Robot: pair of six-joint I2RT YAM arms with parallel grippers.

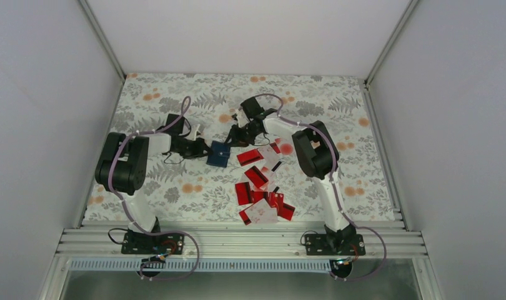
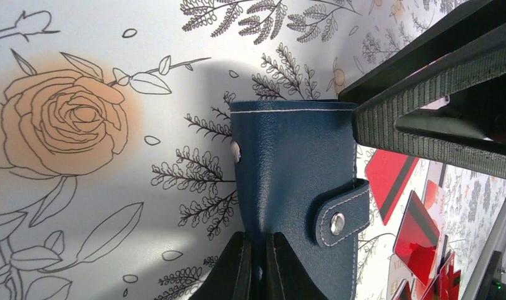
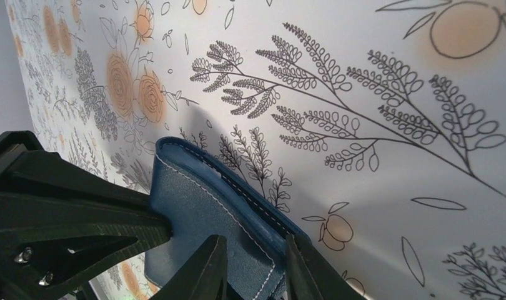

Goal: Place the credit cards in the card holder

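The card holder [image 1: 219, 153], a navy folded wallet, is between both grippers at mid-table. In the left wrist view the card holder [image 2: 294, 162] has its strap with a pale snap [image 2: 338, 222] lying over the cover. My left gripper [image 2: 258, 265] is shut on its left edge, reaching in from the left [image 1: 203, 150]. My right gripper [image 3: 253, 269] is part open around the thick stitched edge of the card holder [image 3: 194, 212], coming from the far side [image 1: 236, 139]. The credit cards [image 1: 260, 187], mostly red and some white, lie scattered just right of the holder.
Red cards [image 2: 394, 175] lie close beside the holder. The floral table cover [image 1: 175, 187] runs to white walls at left, right and back. A metal rail [image 1: 238, 240] lines the near edge.
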